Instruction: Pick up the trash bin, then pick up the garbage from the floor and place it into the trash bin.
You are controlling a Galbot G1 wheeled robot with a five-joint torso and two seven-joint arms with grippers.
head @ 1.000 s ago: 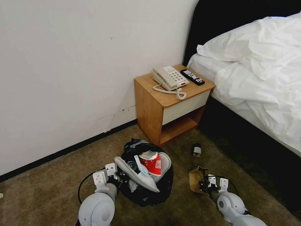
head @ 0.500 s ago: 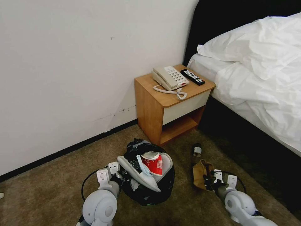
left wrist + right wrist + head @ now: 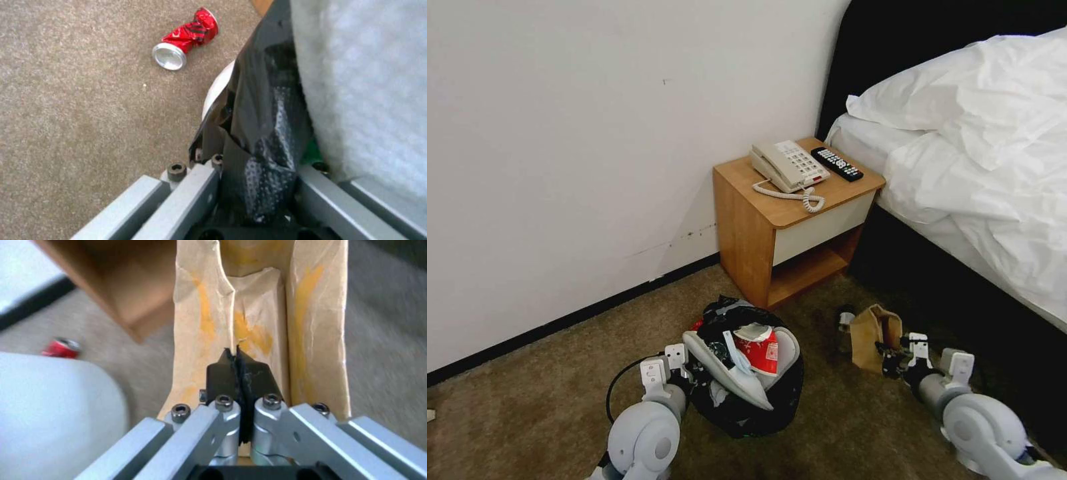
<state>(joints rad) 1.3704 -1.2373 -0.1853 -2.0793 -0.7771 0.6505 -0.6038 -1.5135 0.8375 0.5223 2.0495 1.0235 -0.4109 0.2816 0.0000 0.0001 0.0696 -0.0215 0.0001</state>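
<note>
Two grippers busy: right gripper (image 3: pixel 237 355) pinched on thin edge of crumpled brown paper bag (image 3: pixel 875 335), could tear or slip; left gripper (image 3: pixel 253 173) clamped on rim of overfull black-lined white trash bin (image 3: pixel 746 393), white slipper (image 3: pixel 727 371) may spill.

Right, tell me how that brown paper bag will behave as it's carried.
The brown paper bag is probably light and floppy: it is thin, creased paper. The right gripper pinches only one edge, so it may sway or tear. It looks open, so it could catch on the trash bin.
</note>
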